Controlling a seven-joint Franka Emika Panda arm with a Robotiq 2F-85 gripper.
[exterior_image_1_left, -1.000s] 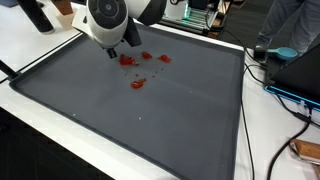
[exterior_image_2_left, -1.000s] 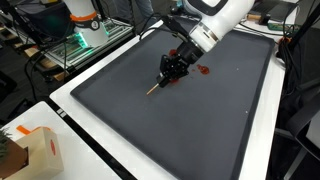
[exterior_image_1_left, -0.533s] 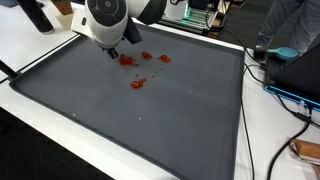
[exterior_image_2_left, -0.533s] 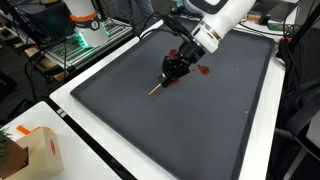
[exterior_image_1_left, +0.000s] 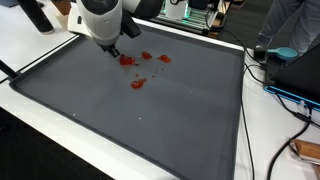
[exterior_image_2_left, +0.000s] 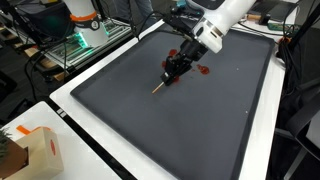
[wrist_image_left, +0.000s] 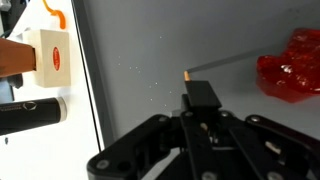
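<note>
My gripper (exterior_image_2_left: 175, 68) hangs over a dark grey mat (exterior_image_2_left: 150, 130) and is shut on a thin wooden stick (exterior_image_2_left: 159, 86). The stick slants down to the mat, its tip close to the surface. In the wrist view the shut fingers (wrist_image_left: 200, 100) are at the bottom and the stick's tip pokes up past them. Red blobs (wrist_image_left: 292, 66) lie just beside the gripper on the mat; they also show in both exterior views (exterior_image_1_left: 138, 84) (exterior_image_2_left: 203, 70). In an exterior view the arm's white wrist (exterior_image_1_left: 100, 18) hides most of the fingers.
The mat has a raised black rim (exterior_image_1_left: 243, 100) on a white table. A wooden block with a red label (wrist_image_left: 50, 58) and a black cylinder (wrist_image_left: 30, 115) lie off the mat. A cardboard box (exterior_image_2_left: 35, 150) sits at one corner. Cables (exterior_image_1_left: 290, 95) and a person (exterior_image_1_left: 290, 25) are at the side.
The arm has drifted slightly across the mat, still holding the stick. The red blobs have not moved.
</note>
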